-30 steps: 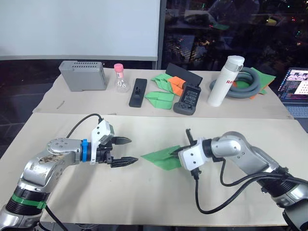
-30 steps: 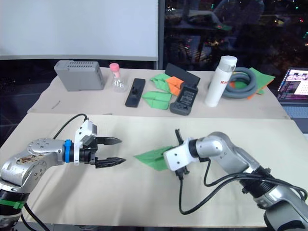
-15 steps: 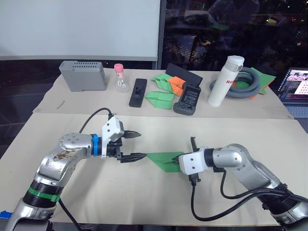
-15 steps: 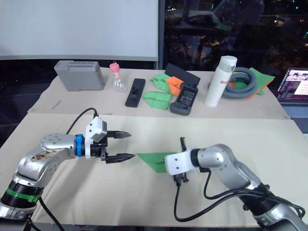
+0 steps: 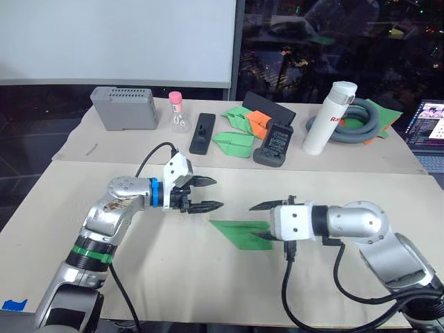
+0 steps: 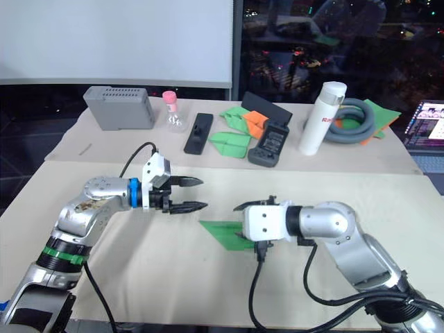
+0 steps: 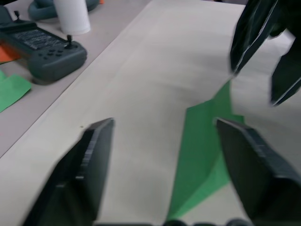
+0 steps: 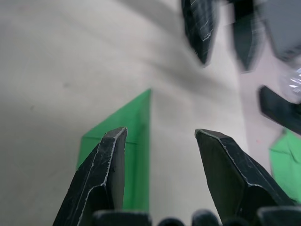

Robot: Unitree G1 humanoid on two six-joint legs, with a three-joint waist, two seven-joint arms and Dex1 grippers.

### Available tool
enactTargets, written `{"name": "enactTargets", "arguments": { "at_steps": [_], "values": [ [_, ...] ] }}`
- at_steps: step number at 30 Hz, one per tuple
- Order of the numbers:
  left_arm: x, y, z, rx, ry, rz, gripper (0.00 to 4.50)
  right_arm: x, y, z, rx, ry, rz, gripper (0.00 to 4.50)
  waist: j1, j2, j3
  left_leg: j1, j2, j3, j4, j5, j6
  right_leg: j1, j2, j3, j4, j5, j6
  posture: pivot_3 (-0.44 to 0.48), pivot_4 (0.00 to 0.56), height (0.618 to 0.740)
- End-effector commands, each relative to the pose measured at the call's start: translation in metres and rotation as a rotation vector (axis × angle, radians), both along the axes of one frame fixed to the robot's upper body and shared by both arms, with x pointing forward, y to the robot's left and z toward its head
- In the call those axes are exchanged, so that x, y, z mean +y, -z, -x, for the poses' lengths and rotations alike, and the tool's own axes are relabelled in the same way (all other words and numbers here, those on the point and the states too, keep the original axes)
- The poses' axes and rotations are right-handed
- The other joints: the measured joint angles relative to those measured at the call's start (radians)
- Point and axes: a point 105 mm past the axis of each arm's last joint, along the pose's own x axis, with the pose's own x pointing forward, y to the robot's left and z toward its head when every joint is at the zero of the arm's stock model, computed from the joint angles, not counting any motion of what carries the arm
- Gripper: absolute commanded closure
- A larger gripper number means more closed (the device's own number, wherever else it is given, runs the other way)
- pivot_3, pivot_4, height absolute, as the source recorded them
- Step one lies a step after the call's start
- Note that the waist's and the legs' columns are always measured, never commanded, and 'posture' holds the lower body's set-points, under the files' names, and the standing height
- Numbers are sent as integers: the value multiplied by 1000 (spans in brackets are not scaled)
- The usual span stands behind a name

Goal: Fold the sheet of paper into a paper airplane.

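I am seeing both arms reaching inward over the table (image 5: pixel 83 277), pointing at each other. My right gripper (image 5: pixel 258 221) is hovering with its fingers spread above the near end of the paper airplane (image 5: pixel 236 231), partly hiding it. My left gripper (image 5: pixel 208 193) is spread too, pinching nothing, just beyond its nose.

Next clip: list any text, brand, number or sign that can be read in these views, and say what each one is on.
"Ra": red letters, cut off, on the white bottle; the rest cannot be seen.
Handheld controller: marks on its face, too small to read.
Laptop screen: pink and white content, too small to read.
Grey box, green folded paper, both end effectors: no text that I can make out.
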Motion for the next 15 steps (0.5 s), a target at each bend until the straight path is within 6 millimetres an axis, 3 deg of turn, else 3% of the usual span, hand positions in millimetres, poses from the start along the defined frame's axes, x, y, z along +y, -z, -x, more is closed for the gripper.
{"name": "enactTargets", "arguments": {
  "at_steps": [1,7,15],
  "values": [
    [-14,7,-2,-14,41,-16,2547,-10,-21,-3,-46,60,-37,1888,1,0,0,0,0,0,0,0,0,0,0,0,0,0,0,0,150,740],
    [-35,39,11,82,133,-48,4480,-15,-16,-3,-14,125,-39,1888,2,0,0,-3,0,0,2,0,1,-1,0,0,0,0,0,0,150,740],
    [-26,79,19,106,170,-186,4480,-15,-4,2,9,145,-18,1888,0,0,0,-3,0,0,3,0,1,-1,0,0,0,0,0,0,150,740]
  ]
}}
